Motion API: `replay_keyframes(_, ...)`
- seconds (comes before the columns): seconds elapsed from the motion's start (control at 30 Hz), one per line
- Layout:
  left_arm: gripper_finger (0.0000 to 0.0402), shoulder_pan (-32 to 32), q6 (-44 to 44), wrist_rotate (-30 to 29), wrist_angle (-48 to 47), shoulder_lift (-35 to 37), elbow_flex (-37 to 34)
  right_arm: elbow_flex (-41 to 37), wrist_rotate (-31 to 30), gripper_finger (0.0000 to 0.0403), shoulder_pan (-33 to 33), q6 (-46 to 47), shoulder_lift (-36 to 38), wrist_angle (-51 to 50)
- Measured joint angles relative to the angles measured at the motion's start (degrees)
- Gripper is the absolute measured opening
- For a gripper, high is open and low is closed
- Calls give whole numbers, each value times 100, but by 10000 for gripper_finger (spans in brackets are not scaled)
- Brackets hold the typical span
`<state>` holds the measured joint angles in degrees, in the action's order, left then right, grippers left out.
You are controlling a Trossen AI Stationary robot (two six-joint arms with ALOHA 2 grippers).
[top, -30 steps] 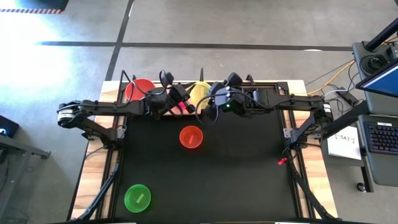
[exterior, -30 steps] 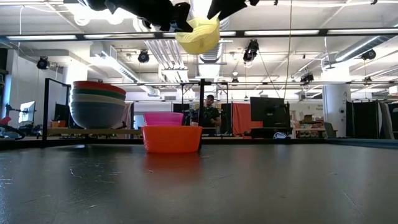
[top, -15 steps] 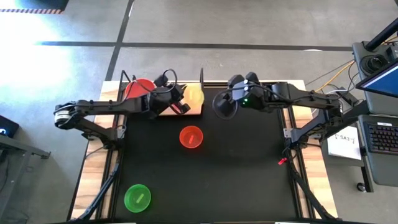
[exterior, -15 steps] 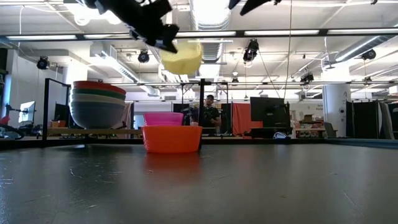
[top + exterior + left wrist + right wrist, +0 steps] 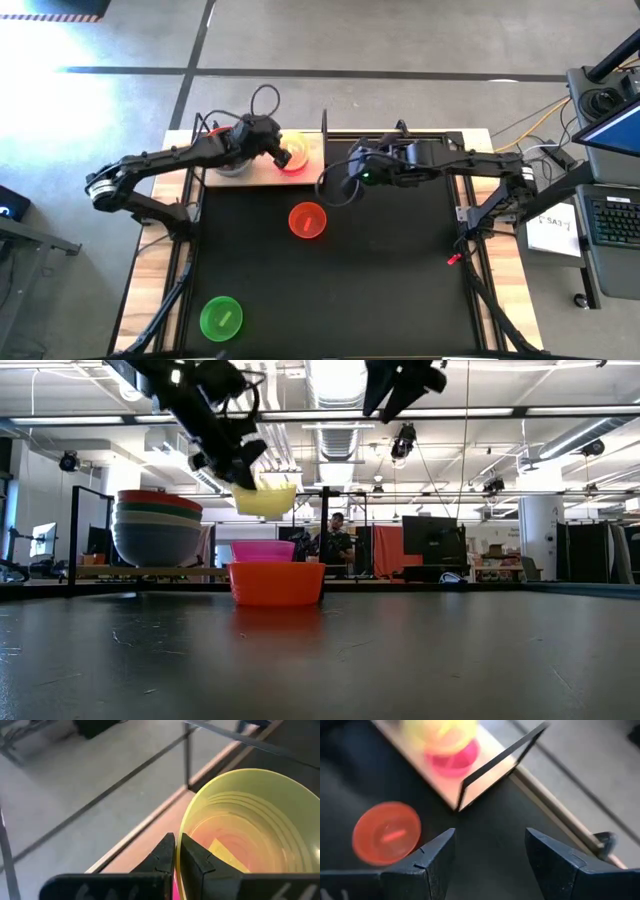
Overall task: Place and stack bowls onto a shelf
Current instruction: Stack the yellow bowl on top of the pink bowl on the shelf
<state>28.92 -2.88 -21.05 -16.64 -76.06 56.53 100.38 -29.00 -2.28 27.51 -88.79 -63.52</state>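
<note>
My left gripper [image 5: 279, 150] is shut on the yellow bowl [image 5: 298, 152], holding it in the air above the magenta bowl [image 5: 263, 550]. The magenta bowl stands on the wooden shelf [image 5: 262, 178]. A stack of bowls with the red one on top [image 5: 226, 148] stands at the shelf's left end. The orange bowl [image 5: 308, 221] sits upright on the black mat in front of the shelf. The green bowl [image 5: 221, 318] sits near the mat's near left corner. My right gripper [image 5: 490, 855] is open and empty, raised to the right of the shelf's end. My left gripper pinches the yellow bowl's rim [image 5: 181, 827] with one finger inside the bowl and one outside. The fingers come slanting down from the table's left. The bowl [image 5: 265, 498] hangs open side up, slightly tilted, clear of the magenta bowl below it.
A thin black upright [image 5: 324, 130] stands at the shelf's right end, between the two grippers; another [image 5: 73, 535] stands at its left end. Wooden table edges flank the black mat [image 5: 400, 280]. A person [image 5: 335, 545] is in the room far behind the table.
My left gripper has carried the yellow bowl down and toward the table's left, from high over the shelf's right end to just above the magenta bowl. My right gripper has drawn away from the yellow bowl toward the right and has come lower.
</note>
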Motion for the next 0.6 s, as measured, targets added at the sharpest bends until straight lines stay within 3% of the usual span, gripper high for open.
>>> replay_keyframes(0.13,0,451,-171,155,11,-211,0,-4,409,226,58,127,-281,-40)
replay_keyframes(0.3,0,672,-237,871,-22,-533,0,-9,732,226,181,147,-643,-205)
replay_keyframes(0.6,0,674,-128,1021,-24,-1045,0,-11,873,226,396,-114,-1129,-202)
